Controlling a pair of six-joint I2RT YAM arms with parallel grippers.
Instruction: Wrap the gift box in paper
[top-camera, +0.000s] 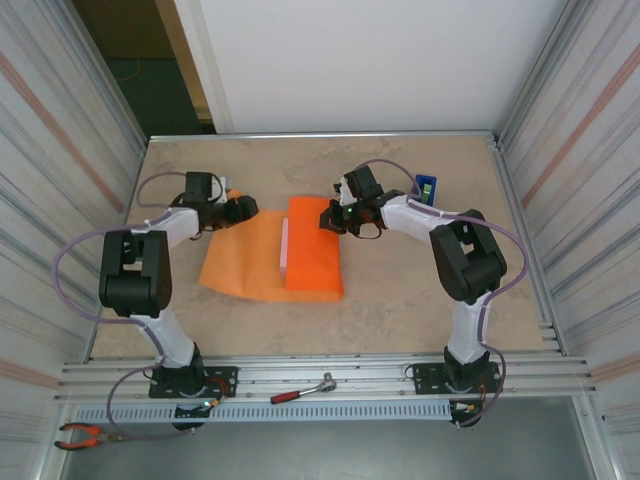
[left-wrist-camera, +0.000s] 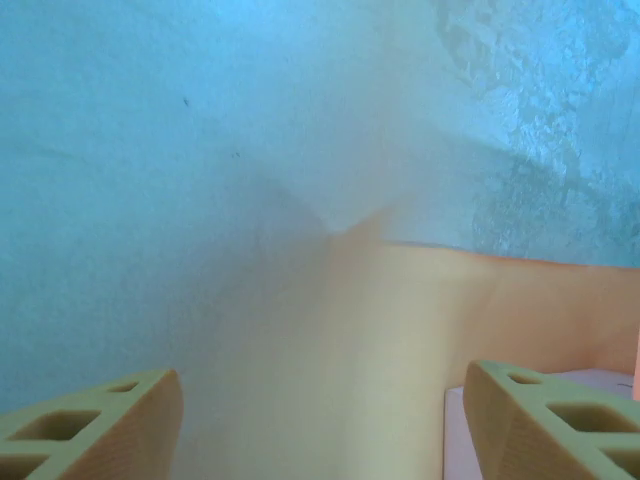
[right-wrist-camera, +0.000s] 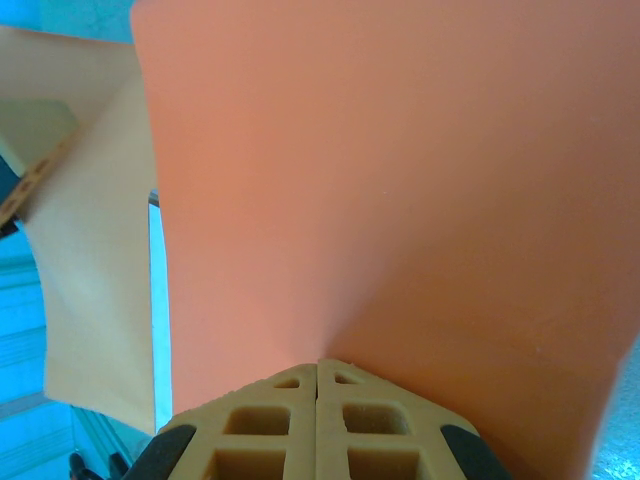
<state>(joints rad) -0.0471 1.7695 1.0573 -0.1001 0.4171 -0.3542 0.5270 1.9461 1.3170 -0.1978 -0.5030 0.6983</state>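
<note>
Top external view: the paper (top-camera: 245, 262), a plain orange sheet, lies flat on the mottled beige table (top-camera: 420, 295) between the two arms. Its right part is folded up and over to the left, and that flap looks a brighter orange than the rest. The gift box (top-camera: 284, 245) sits on the sheet under that flap, showing as a narrow pale strip along the flap's left edge.

The right gripper (top-camera: 328, 220) is at the far right corner of the flap. In the right wrist view its fingers (right-wrist-camera: 290, 385) are closed tip to tip, and the orange sheet rises straight from where they meet, so they are pinching its edge. The unfolded left part of the sheet shows pale at the left of that view.

The left gripper (top-camera: 238, 208) is low at the far left corner of the sheet. In the left wrist view its two tan fingers (left-wrist-camera: 120, 405) stand wide apart with pale orange paper between them. I cannot tell whether either finger touches the sheet. A bit of pale pink box shows just beside the right-hand finger (that camera's colours run strongly blue).

A blue tape dispenser (top-camera: 427, 188) stands on the table beyond the right arm, well apart from the paper. A red-handled ratchet (top-camera: 300, 391) lies on the near rail between the bases, and orange-handled pliers (top-camera: 80, 436) lie at the near left.
</note>
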